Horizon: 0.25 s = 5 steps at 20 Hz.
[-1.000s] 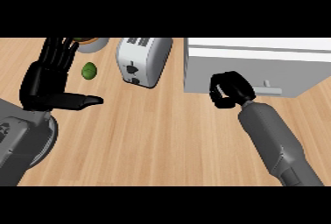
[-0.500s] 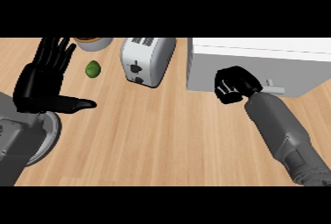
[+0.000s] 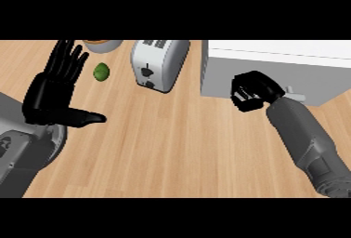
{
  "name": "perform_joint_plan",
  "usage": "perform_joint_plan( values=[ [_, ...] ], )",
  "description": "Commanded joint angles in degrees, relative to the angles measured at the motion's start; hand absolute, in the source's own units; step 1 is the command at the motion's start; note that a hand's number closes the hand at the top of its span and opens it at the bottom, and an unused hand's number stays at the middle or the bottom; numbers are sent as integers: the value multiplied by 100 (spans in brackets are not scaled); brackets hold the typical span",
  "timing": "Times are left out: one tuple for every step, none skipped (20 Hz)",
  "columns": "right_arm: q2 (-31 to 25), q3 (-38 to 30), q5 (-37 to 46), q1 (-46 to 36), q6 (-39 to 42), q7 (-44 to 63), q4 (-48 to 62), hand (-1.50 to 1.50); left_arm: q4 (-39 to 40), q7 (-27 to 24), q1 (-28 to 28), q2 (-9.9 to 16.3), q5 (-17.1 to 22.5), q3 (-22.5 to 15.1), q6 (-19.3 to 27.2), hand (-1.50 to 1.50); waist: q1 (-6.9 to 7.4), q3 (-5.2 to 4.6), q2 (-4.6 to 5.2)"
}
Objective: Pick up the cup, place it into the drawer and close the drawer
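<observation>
Black and curled with nothing visibly in it, the right hand (image 3: pixel 250 90) sits against the white drawer unit (image 3: pixel 274 69), so I judge it should close the front squarely; left hand (image 3: pixel 58 90) rests spread, and no cup shows, perhaps already inside.

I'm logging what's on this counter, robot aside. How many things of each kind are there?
Toaster: 1
Green fruit: 1
White drawer unit: 1
Round vessel cut off by the top edge: 1
Total: 4
</observation>
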Motion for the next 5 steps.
perform_joint_plan(
  values=[
    [-535,-489,-189,-545,-293,581,338,150,87,-9,-71,-108,-32,-45,-19,-150,69,75,279],
    [-581,-509,-203,-588,-213,597,355,150,70,-4,-31,-96,5,-25,-59,-150,112,72,269],
    [-489,-521,-202,-573,-298,690,374,150,59,-31,-64,-45,-7,29,-66,-150,139,71,259],
    [-572,-496,-181,-532,-268,539,363,150,142,-80,-43,-103,-35,0,-71,-150,105,70,282],
    [-638,-562,-247,-683,-110,591,342,150,159,-21,2,-47,-31,-21,-132,-150,124,67,259]
  ],
)
